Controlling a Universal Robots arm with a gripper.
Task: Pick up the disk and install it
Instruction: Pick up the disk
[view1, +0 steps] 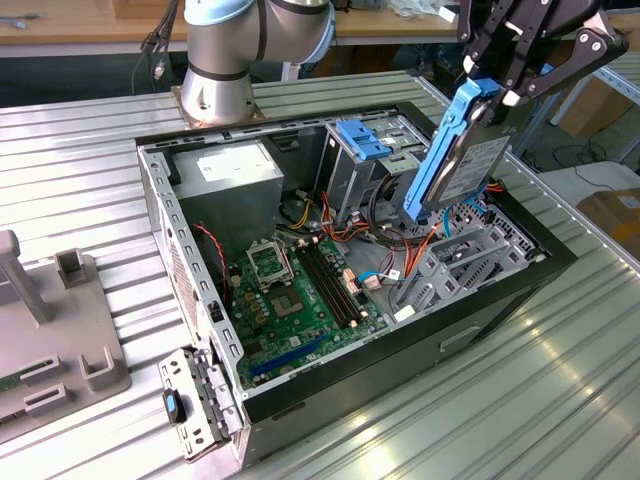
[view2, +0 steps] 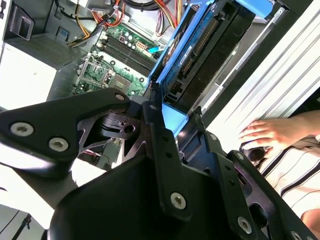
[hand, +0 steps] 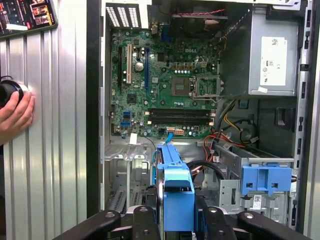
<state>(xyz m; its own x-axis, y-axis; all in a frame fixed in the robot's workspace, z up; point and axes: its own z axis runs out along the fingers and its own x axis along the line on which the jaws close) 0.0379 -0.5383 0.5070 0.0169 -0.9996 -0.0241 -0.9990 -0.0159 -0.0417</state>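
Observation:
The disk (view1: 462, 160), a grey hard drive in a bright blue carrier frame, hangs tilted above the open computer case (view1: 160, 200), over the case's end at the exterior view's right. My gripper (view1: 500, 92) is shut on its upper end. Below it lies the grey drive bay (view1: 470, 255) with red and blue cables around it. In both wrist views the disk (view2: 200, 50) (hand: 176, 192) sticks out from between my black fingers (view2: 155, 130) (hand: 142, 220), edge-on over the case interior.
A fixed blue bracket (view1: 362, 138) (hand: 266, 180) tops the metal cage beside the bay. The green motherboard (view1: 290, 300) and the power supply (view1: 235, 170) fill the case. A person's hand (view2: 270, 132) (hand: 15, 112) rests on the ribbed table. A grey fixture (view1: 50, 330) stands at the exterior view's left.

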